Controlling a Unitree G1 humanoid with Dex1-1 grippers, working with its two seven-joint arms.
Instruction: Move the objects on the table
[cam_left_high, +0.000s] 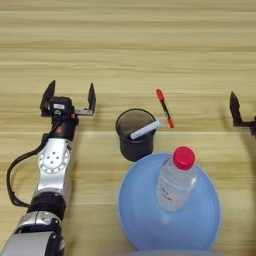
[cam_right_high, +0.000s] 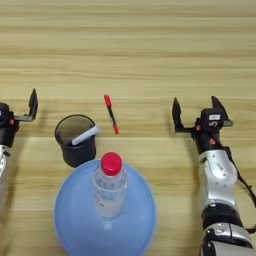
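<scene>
In the left eye view, the left gripper (cam_left_high: 68, 96) rests low over the table (cam_left_high: 125, 45) with its 2 black fingers spread wide and nothing between them, well to the left of the dark cup (cam_left_high: 135, 134). The white marker (cam_left_high: 146, 129) leans inside that cup, its upper end propped against the rim, so it stands tilted and not flat. The red-capped pen (cam_left_high: 164, 108) lies on the wood just beside the cup's far right side, apart from it. Nearer the robot, a clear bottle with a red cap (cam_left_high: 176, 179) stands upright on a blue plate (cam_left_high: 140, 220).

In the right eye view, the right gripper (cam_right_high: 198, 112) sits right of the red-capped pen, its 2 fingers likewise parted and empty, with bare wood between them and the pen. The left arm is still, while the right arm has begun to move forward; the loose pen looks the easier thing to reach, judging by its open position.
</scene>
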